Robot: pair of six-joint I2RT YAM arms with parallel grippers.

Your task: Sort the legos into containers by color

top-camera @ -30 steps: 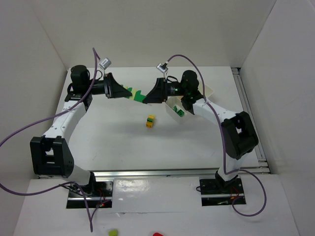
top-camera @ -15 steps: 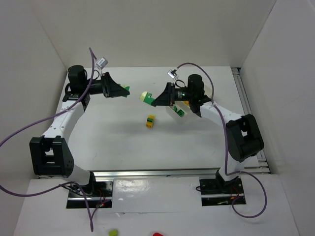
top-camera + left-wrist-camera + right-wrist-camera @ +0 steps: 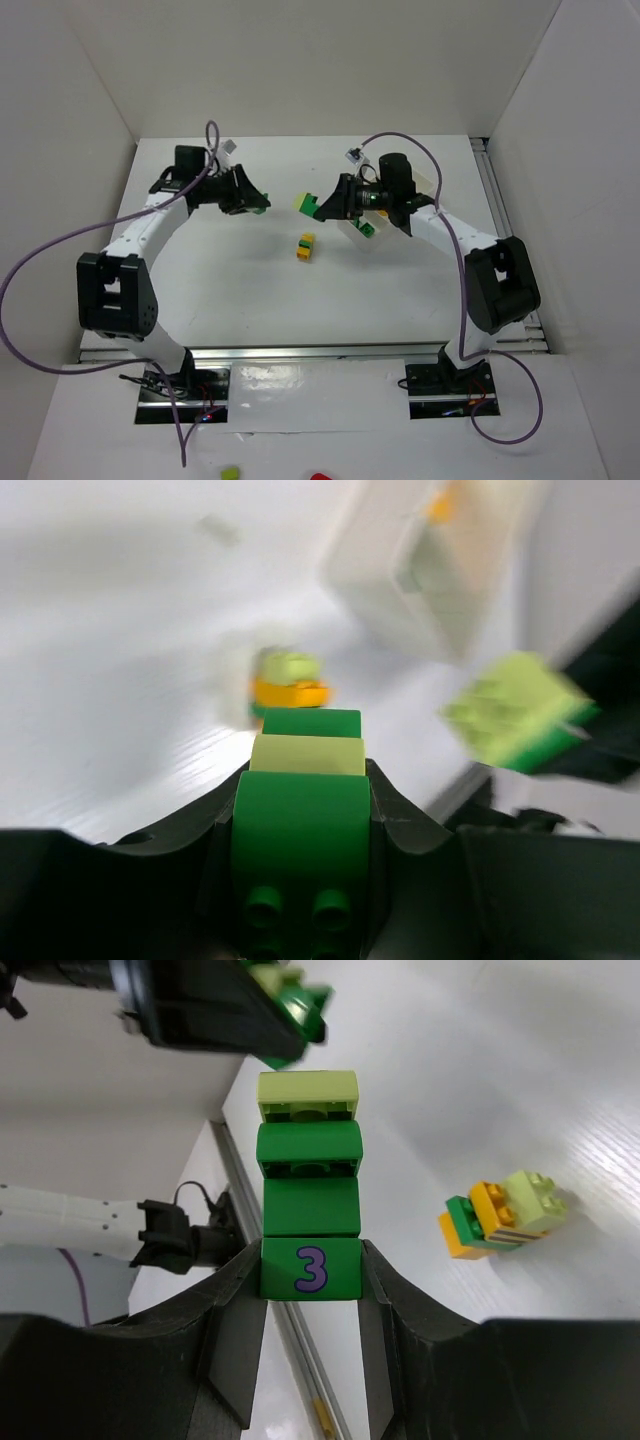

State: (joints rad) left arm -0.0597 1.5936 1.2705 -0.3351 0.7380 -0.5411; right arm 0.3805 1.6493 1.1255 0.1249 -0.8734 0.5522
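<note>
White tabletop [image 3: 230,290] and plain white walls frame the work. Held above it, the four-brick plastic stack [image 3: 308,1175] has three green studded bricks, one printed with a purple 3, and a pale yellow-green cap. The right gripper [image 3: 310,1260] clamps it at the numbered base. Its long axis runs straight out of the jaws, pale end leading toward the left arm. Facing it across a clear gap, the three-brick plastic stack [image 3: 305,755], green, pale yellow, green, is pinched in the left gripper [image 3: 303,810], its axis likewise pointing out of the jaws toward the right arm. Both stacks mix colours, and they have already been pulled apart, so the step now is lowering the left gripper's stack to set it down on the table. Just beside the right gripper sits the white shallow divided plastic tray [image 3: 352,236]. A small loose cluster of yellow, green and lime bricks [image 3: 306,245] lies on the table nearby.
</note>
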